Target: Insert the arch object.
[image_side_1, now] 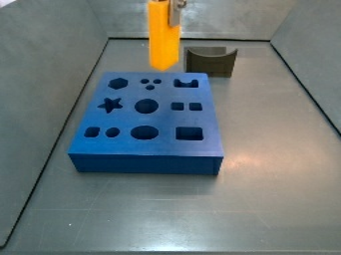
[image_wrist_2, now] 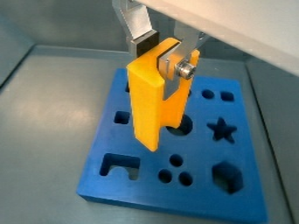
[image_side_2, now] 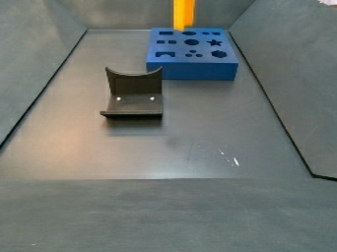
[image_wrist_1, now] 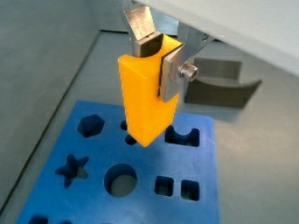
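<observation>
- Bright orange and smooth, the arch object [image_wrist_1: 147, 96] hangs with its long axis upright in both wrist views [image_wrist_2: 156, 98]. Its upper end is between the fingers and its lower end points down at the blue board [image_wrist_1: 70, 188].
- We see the gripper [image_wrist_1: 163, 59] above the board, its flat silver fingers [image_wrist_1: 177, 68] pinching the orange piece near its top, one plate on each side.
- In a wrist view [image_wrist_2: 170, 61] a round silver bolt shows on the finger that presses against the face of the block.
- In a side view the arch object [image_side_1: 162, 33] stands vertical over the far edge of the blue board [image_side_1: 140, 149], and its bottom tip is in front of the board's far rim. We cannot tell from this view whether it touches the surface.
- In a side view the arch object [image_side_2: 183, 13] shows only as a short orange column at the frame's top, above the blue board [image_side_2: 198, 67].
- The board carries cut-outs of many shapes: a star, circles, squares, an arch-like slot.
- The lower end of the block hangs over the holes in the board in both wrist views.
- The dark grey block [image_side_2: 132, 95] with a curved notch sits on the grey floor [image_side_2: 171, 148], apart from the board.
</observation>
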